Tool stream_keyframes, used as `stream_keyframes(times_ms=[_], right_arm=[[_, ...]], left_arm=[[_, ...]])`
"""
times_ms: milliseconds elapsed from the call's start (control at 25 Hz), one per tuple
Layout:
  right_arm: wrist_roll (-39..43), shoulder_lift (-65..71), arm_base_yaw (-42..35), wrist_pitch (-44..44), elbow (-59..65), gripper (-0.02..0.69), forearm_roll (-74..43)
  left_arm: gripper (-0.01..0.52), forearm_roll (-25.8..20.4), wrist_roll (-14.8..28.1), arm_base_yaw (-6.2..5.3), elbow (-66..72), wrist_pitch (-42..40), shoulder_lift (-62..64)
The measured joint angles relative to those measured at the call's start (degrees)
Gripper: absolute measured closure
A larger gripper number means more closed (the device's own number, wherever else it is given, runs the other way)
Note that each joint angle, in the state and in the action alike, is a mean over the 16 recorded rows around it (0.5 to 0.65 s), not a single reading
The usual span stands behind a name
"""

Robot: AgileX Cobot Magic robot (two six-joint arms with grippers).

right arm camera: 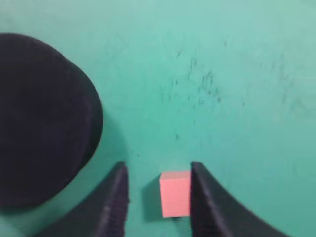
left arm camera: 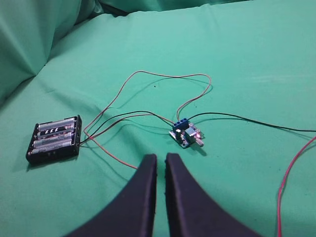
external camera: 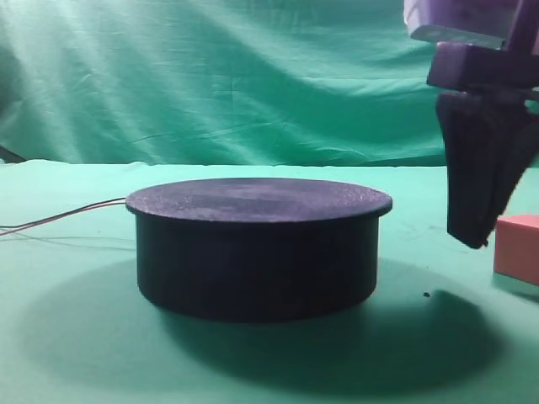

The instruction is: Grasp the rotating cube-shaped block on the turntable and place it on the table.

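Note:
The pinkish-salmon cube (right arm camera: 175, 193) sits on the green table (right arm camera: 237, 98), to the right of the black turntable (right arm camera: 39, 118). My right gripper (right arm camera: 158, 168) is open with its fingers on either side of the cube. The cube lies against the right finger (right arm camera: 207, 197), with a gap to the left finger. In the exterior view the cube (external camera: 517, 248) shows at the right edge, just behind the right gripper (external camera: 476, 236). The top of the turntable (external camera: 257, 200) is bare. My left gripper (left arm camera: 160, 158) is shut and empty above the cloth.
Thin wires (external camera: 59, 219) trail from the turntable to the left. Under the left gripper lie a black battery holder (left arm camera: 54, 139), a small blue circuit board (left arm camera: 185, 133) and looping red and black wires (left arm camera: 148, 79). A green backdrop (external camera: 219, 76) hangs behind.

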Motion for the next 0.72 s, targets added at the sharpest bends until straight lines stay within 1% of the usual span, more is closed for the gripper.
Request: stream_keyframes(times_ms=[200, 320, 480, 720], right_arm=[[1.73, -9.39, 0.0, 6.06, -1.16, 0.573, -1.25], [2.83, -14.97, 0.0, 8.59, 0.26, 0.64, -1.82], [4.18, -21.38, 0.0, 10.27, 3.15, 0.665, -2.14], [4.91, -28.77, 0.0, 8.94, 7.43, 0.665, -1.74]], left_arm=[[0.514, 0.0, 0.0, 0.0, 0.0, 0.0, 0.0], [0.514, 0.0, 0.0, 0.0, 0.0, 0.0, 0.0], [0.514, 0.0, 0.0, 0.0, 0.0, 0.0, 0.0], [0.514, 0.0, 0.0, 0.0, 0.0, 0.0, 0.0]])
